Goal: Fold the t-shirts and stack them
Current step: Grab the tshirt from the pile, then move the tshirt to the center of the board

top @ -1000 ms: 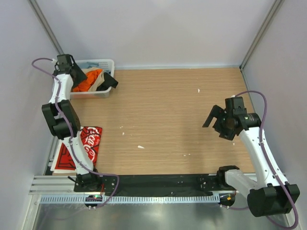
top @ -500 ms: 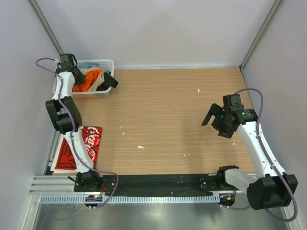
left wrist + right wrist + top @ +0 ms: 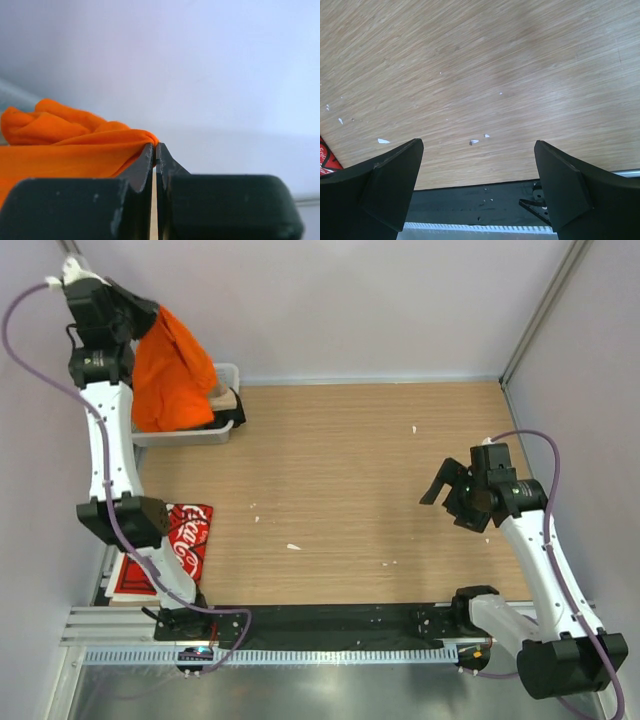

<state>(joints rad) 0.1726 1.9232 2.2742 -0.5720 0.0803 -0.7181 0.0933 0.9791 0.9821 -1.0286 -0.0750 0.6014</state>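
My left gripper point(image 3: 138, 316) is raised high at the back left and is shut on the orange t-shirt point(image 3: 170, 370), which hangs down from it into the white basket point(image 3: 228, 372). In the left wrist view the orange cloth point(image 3: 70, 142) is pinched at the tips of the closed jaws point(image 3: 155, 148). The red t-shirt with white lettering point(image 3: 178, 540) lies flat at the table's left edge, partly under the left arm. My right gripper point(image 3: 447, 483) hovers open over the right side of the table, with nothing between its fingers point(image 3: 395, 175).
The basket also holds a tan and a black garment point(image 3: 228, 406). Small white scraps point(image 3: 293, 546) dot the wooden table point(image 3: 350, 480). A black strip and metal rail point(image 3: 330, 625) run along the near edge. Walls close in on the left, back and right.
The left gripper closed on the orange t-shirt in the basket and rose, lifting the shirt up out of it. The right arm barely moved.
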